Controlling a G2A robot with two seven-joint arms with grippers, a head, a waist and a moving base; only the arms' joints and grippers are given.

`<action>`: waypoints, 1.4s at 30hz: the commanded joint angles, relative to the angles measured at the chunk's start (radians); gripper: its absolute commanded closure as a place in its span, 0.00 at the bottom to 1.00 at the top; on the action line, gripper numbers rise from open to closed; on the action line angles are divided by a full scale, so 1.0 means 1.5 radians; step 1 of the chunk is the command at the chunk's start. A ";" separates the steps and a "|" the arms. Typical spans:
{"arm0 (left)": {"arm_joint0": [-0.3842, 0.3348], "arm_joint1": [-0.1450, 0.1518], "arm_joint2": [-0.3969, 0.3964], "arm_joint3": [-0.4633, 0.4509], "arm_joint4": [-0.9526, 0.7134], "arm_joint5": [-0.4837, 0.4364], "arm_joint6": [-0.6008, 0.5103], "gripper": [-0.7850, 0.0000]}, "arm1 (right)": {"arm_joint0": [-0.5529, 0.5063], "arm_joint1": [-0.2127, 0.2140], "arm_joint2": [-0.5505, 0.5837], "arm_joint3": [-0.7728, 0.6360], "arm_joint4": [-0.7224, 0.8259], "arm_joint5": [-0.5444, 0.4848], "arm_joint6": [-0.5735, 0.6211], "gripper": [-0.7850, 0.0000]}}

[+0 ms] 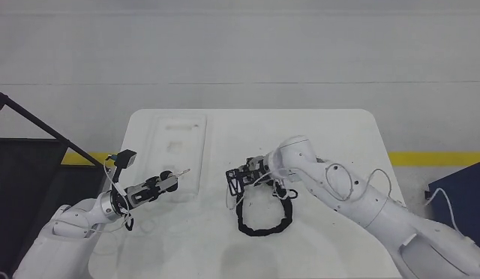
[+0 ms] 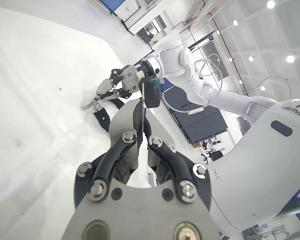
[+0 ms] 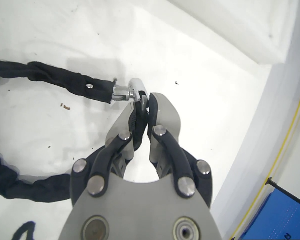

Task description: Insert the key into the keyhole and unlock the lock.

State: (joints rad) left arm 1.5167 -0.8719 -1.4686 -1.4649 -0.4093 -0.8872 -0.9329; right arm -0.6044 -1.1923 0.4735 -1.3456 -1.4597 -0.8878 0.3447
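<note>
The left gripper (image 1: 166,180) is pressed together on the key (image 1: 181,174), whose blade points toward three o'clock over a white tray (image 1: 161,140). The right gripper (image 3: 145,102) pinches the silver lock (image 3: 132,89) at three o'clock from the key, clearly apart from it. The lock's black chain (image 1: 262,226) loops toward six o'clock on the table (image 1: 337,136).

Pretty short list tbh: just one black chain lock (image 3: 52,77), one key (image 1: 180,173), one white tray (image 1: 159,140) and one counter (image 1: 337,144), plus two pincers (one left pincer (image 2: 141,111), one right pincer (image 3: 146,103)), so six things all told.
</note>
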 commanded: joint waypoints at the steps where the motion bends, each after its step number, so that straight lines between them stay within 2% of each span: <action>1: 0.000 0.000 0.000 0.000 0.000 0.000 0.000 1.00 | -0.030 0.025 0.041 -0.025 -0.015 -0.004 -0.035 1.00; 7: 0.000 0.000 0.000 0.000 0.000 0.000 0.000 1.00 | -0.126 0.083 0.153 -0.051 -0.008 -0.040 -0.175 1.00; 9: 0.000 0.000 0.000 0.000 0.000 0.000 0.000 1.00 | -0.144 0.094 0.174 -0.056 -0.027 -0.048 -0.186 1.00; 12: 0.000 0.000 0.000 0.000 0.000 0.000 0.000 1.00 | -0.167 0.103 0.185 -0.063 -0.072 -0.030 -0.142 1.00; 18: 0.000 0.000 0.000 0.000 0.000 0.000 0.000 1.00 | -0.177 0.094 0.166 -0.063 -0.087 0.006 -0.027 1.00; 26: 0.000 0.000 0.000 0.000 0.000 0.000 0.000 1.00 | -0.154 0.074 0.140 -0.054 -0.071 0.010 0.048 1.00; 30: 0.000 0.000 0.000 0.000 0.000 0.000 0.000 1.00 | -0.148 0.069 0.136 -0.044 -0.057 0.000 0.073 1.00; 31: 0.000 0.000 0.000 0.000 0.000 0.000 0.000 1.00 | -0.146 0.068 0.136 -0.041 -0.053 -0.003 0.080 0.96; 33: 0.000 0.000 0.000 0.000 0.000 0.000 0.000 1.00 | -0.144 0.065 0.136 -0.037 -0.046 -0.005 0.088 0.96; 36: 0.000 0.000 0.000 0.000 0.000 0.000 0.000 1.00 | -0.142 0.063 0.136 -0.034 -0.036 -0.010 0.100 0.90; 42: 0.000 0.000 0.000 0.000 0.000 0.000 0.000 1.00 | -0.139 0.059 0.137 -0.032 -0.030 -0.015 0.113 0.95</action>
State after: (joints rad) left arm 1.5167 -0.8719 -1.4686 -1.4649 -0.4093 -0.8872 -0.9329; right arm -0.8137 -1.1031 0.6782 -1.3933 -1.5051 -0.9101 0.5128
